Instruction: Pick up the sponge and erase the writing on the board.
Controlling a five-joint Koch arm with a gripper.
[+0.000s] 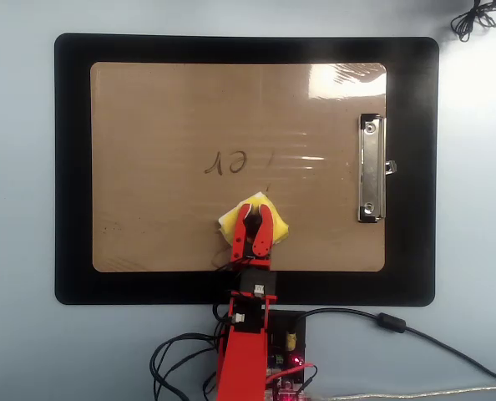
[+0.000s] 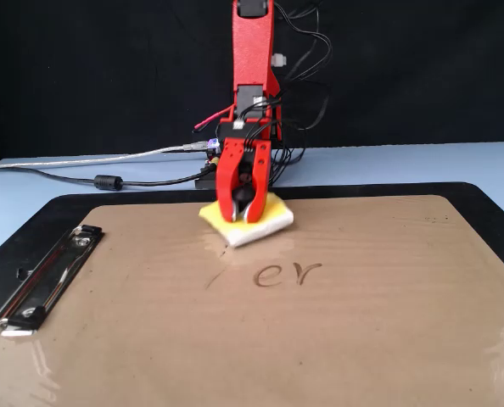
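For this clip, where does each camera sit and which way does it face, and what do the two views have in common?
Overhead view: mounted above, looking straight down on the board and black mat; the red arm enters from the bottom edge, its gripper on the sponge.
Fixed view: low at the board's far side, facing the arm head-on, its base behind the board.
Shared: the gripper, sponge, writing, metal clip.
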